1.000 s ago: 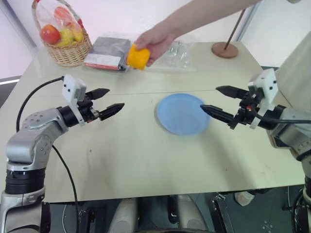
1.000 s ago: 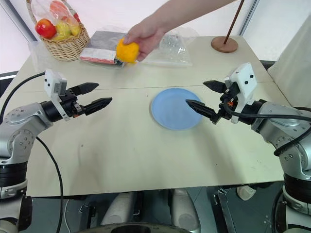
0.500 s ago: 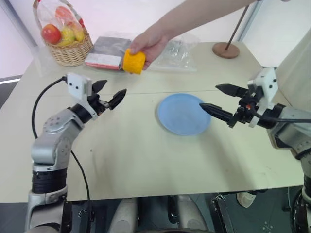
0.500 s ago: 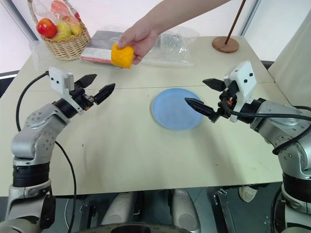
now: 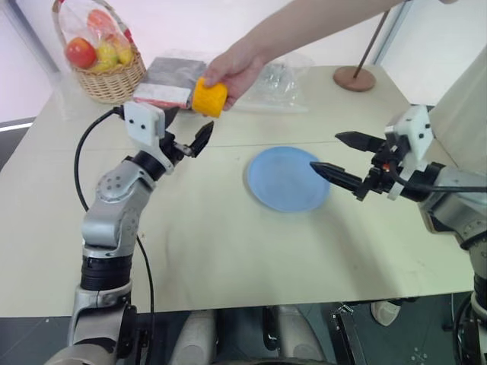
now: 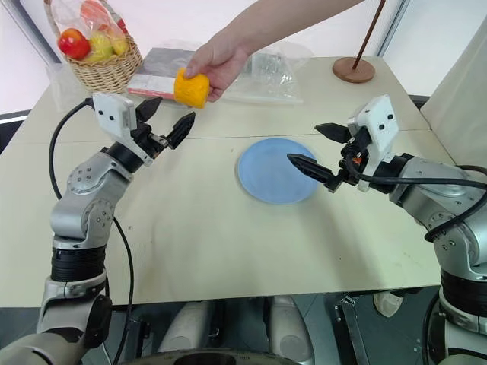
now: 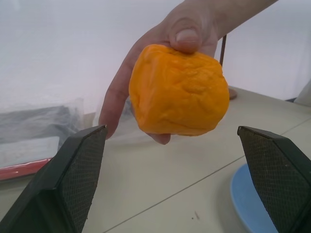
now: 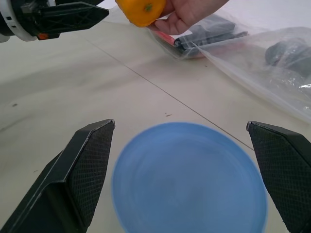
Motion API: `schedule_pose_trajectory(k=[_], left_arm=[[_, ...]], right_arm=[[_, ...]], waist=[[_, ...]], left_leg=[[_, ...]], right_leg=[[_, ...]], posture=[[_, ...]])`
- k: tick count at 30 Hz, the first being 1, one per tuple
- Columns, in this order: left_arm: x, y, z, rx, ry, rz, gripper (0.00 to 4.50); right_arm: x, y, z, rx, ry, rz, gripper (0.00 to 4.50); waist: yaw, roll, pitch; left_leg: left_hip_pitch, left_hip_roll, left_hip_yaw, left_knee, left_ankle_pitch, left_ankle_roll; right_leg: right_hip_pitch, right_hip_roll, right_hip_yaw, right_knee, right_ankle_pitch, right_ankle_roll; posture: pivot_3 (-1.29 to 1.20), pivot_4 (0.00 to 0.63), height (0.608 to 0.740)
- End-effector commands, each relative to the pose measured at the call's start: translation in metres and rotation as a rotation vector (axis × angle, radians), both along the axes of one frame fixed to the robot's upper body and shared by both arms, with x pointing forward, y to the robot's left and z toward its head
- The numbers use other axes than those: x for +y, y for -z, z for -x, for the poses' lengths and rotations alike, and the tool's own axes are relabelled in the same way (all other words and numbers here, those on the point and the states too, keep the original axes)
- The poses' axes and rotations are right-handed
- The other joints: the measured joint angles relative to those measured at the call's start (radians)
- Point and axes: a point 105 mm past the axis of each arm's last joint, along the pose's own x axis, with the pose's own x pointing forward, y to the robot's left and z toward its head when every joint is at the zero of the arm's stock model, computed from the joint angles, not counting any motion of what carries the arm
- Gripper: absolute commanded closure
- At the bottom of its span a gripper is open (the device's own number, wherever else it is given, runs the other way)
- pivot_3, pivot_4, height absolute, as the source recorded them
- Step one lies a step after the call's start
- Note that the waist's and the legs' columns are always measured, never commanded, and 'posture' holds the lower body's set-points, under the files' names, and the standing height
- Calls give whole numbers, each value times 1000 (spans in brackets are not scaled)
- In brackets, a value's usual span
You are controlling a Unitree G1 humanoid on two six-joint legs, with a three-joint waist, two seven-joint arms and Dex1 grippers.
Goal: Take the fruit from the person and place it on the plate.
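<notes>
1. Table [image 5: 228, 251]: bears the plate [image 5: 285, 179], central, bare to receive.
2. Person's hand [image 5: 242, 67]: offers the fruit [image 5: 209, 96] aloft.
3. Left gripper [image 5: 190, 139]: jaws wide, just short of the fruit.
4. Right gripper [image 5: 338, 158]: spread, beside the plate.

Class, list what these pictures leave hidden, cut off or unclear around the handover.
- Fruit: far side covered by the person's hand, wrist and head views.
- Person: beyond the forearm, cut off by the head views' top edge.
- Basket contents: blurred by plastic wrap.
- Plate: blurred, near rim cut off, right wrist view.
</notes>
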Motion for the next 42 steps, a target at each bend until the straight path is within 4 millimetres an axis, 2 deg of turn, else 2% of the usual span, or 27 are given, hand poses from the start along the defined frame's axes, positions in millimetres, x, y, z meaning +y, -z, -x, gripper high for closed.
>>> schedule_pose_trajectory(k=[1,18,40,42], left_arm=[[-5,-17,1,-87,3,-17,0],[-20,-24,-7,-138,29,-39,0],[-18,-25,-13,-156,-8,-31,0],[-18,-25,-13,-158,-10,-30,534]], right_arm=[[5,-12,6,-55,-19,1,46],[1,-12,10,-61,-2,0,46],[-2,-9,12,-58,18,-2,46],[-2,-9,12,-58,18,-3,0]], waist=[[5,0,0],[8,0,0],[8,0,0],[8,0,0]], left_leg=[[0,0,0,0,0,0],[0,0,0,0,0,0],[-1,0,0,0,0,0],[-1,0,0,0,0,0]], right_leg=[[0,0,0,0,0,0],[0,0,0,0,0,0],[0,1,0,-1,1,1],[0,1,0,-1,1,1]], posture=[[0,150,740],[0,150,740],[0,150,740],[0,150,740]])
